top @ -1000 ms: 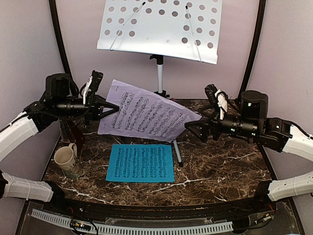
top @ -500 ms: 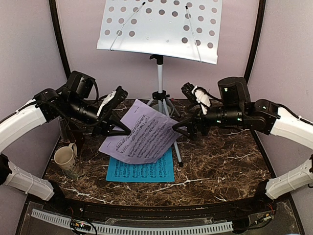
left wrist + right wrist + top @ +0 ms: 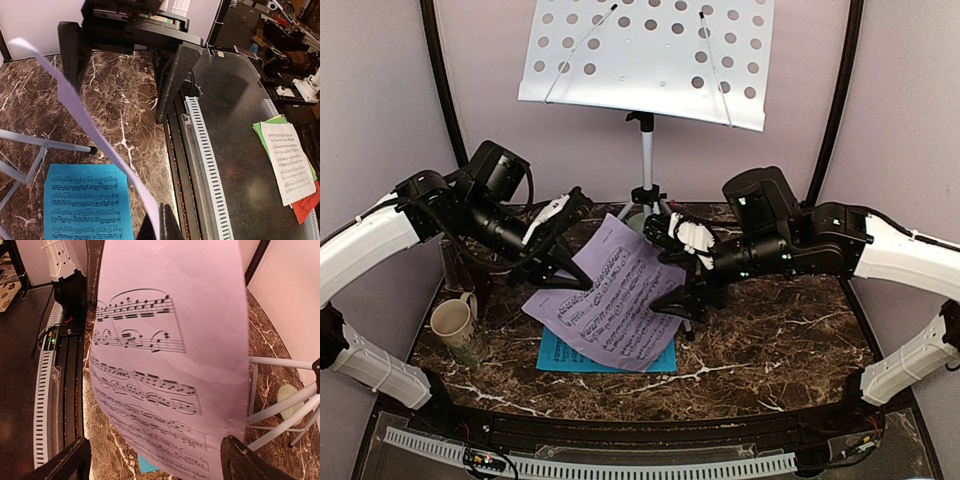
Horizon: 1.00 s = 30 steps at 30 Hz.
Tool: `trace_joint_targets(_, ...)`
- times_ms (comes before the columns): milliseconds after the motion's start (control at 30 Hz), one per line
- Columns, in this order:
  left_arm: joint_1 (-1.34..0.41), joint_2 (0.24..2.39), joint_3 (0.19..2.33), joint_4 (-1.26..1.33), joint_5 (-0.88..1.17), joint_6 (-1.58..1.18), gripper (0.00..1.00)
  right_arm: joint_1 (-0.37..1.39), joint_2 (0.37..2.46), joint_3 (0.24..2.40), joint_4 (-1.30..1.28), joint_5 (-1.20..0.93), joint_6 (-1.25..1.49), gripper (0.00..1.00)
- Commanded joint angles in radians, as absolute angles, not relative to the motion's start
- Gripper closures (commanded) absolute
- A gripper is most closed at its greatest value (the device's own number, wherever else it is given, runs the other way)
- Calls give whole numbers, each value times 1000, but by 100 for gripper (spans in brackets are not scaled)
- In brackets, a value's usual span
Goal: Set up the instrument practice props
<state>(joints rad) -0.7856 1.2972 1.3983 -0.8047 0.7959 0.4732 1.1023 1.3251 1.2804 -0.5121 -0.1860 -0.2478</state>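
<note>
Above the middle of the desk [image 3: 770, 340], the lilac sheet [image 3: 615, 300] hangs in the air, curled and tilted. It is over the blue sheet [image 3: 555, 352], which lies flat on the marble. The left end effector [image 3: 582, 283] is pressed together on the lilac sheet's left edge; the left wrist view shows the paper edge-on, running right down into that pinch. The right end effector [image 3: 665, 265] is spread wide at the sheet's opposite side and grips nothing. In its own wrist view the printed face fills the space between the two fingers [image 3: 75, 457], square to the camera rather than edge-on. The music stand's perforated tray [image 3: 650, 50] is bare, high at the back.

The step in hand looks like a second grip, or a hand-over, before the page goes up to the tray. To do it well, the right wrist probably needs to turn so that a free margin slides between the pads. As it stands, closing would likely crumple the face. It should close only once paper is plainly in the gap, and near a corner. The left pinch should give way only after the right one is firm. With both ends held, the arms should move together, since pulling apart could tear the page. They should also steer clear of the stand's legs [image 3: 685, 320].
</note>
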Motion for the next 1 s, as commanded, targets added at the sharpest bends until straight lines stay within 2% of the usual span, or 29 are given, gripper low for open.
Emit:
trace_joint_targets(0,-819,1286,1422,-870,789,531,100,1104,1294,1319,-518,-191,-306,10)
trace_joint_targets(233,-878,1317,1467,-951,629,553,100,1104,1272,1316,-562,-176,-345,10)
trace_joint_targets(367,-902,1312,1464,-936,588,567,100,1104,1308,1279,-529,-222,-343,16)
trace_joint_targets(600,-908,1290,1434,-879,518,570,100,1118,1356,1312,-525,-326,-289,59)
trace_joint_targets(767,-908,1248,1410,-817,498,565,100,1133,1366,1311,-528,-339,-252,78)
trace_joint_targets(900,-907,1229,1401,-798,481,573,100,1138,1367,1309,-529,-336,-238,100)
trace_joint_targets(967,-907,1229,1401,-797,470,570,98,1138,1364,1325,-532,-322,-223,100)
